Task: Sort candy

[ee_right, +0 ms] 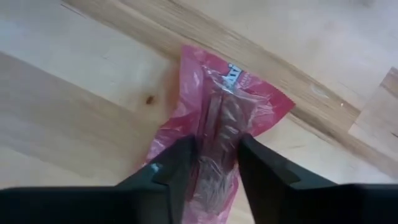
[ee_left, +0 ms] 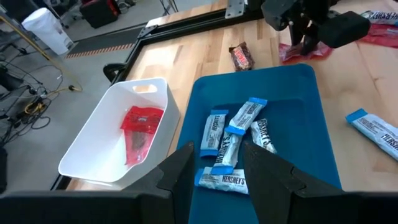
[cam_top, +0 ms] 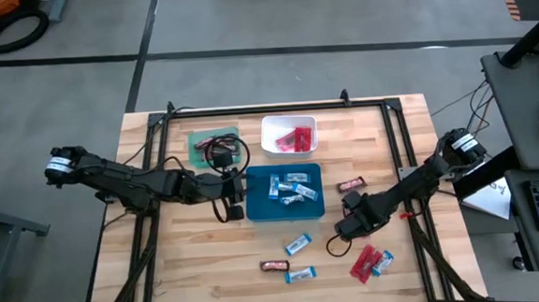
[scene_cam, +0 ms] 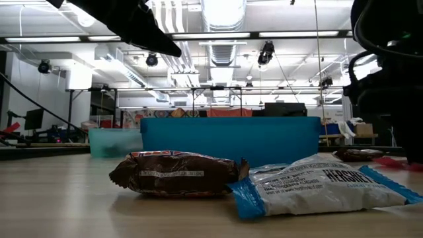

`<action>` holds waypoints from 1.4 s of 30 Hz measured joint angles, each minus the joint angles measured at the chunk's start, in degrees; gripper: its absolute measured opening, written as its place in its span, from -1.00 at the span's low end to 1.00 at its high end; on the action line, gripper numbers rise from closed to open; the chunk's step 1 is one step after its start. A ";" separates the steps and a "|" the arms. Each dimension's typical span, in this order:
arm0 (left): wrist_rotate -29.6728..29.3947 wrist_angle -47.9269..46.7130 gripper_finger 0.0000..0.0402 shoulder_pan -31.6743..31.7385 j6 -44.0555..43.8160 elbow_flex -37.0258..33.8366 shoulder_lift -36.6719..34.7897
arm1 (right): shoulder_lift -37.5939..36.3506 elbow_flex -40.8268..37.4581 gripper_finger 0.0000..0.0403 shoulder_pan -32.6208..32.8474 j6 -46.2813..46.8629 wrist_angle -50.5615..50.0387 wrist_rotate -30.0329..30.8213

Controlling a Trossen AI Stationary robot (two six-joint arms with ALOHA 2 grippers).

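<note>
Right wrist view: right gripper (ee_right: 213, 163) pinched a crinkly, glossy red packet (ee_right: 217, 118) on pale wood.

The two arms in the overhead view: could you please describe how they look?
Both are dark, slim, jointed arms. The left arm and right arm each carry a white band near the outer end. Black cables loop beside each end effector, whose two fingers are black and angular.

From above, the wooden table (cam_top: 211, 267) carries a green tray (cam_top: 201, 141), a white tray (cam_top: 288, 124) holding red packets (cam_top: 295, 140), and a blue tray (cam_top: 258, 204) with blue-and-white bars (cam_top: 292, 189). The left gripper (cam_top: 234, 198) sits at the blue tray's left edge. The right gripper (cam_top: 349, 225) is low over the boards, with loose candy (cam_top: 298, 245) scattered nearby.
</note>
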 joint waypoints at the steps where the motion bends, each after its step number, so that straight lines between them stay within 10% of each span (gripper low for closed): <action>1: 0.00 -0.02 -0.42 0.01 0.01 0.00 0.00 | 0.00 -0.02 -0.44 0.02 -0.03 -0.04 0.19; 9: 0.00 0.07 -0.42 0.06 0.03 0.00 0.00 | -0.10 -0.09 -0.79 0.02 -0.62 0.03 0.43; 27: -0.02 0.02 -0.42 0.06 0.25 0.00 -0.02 | -14.04 -0.33 -0.84 0.15 -3.74 -4.46 4.75; 42: -0.65 8.19 -0.42 0.15 6.08 -0.02 -0.04 | -29.15 -0.22 -0.84 -5.16 -26.56 7.36 44.73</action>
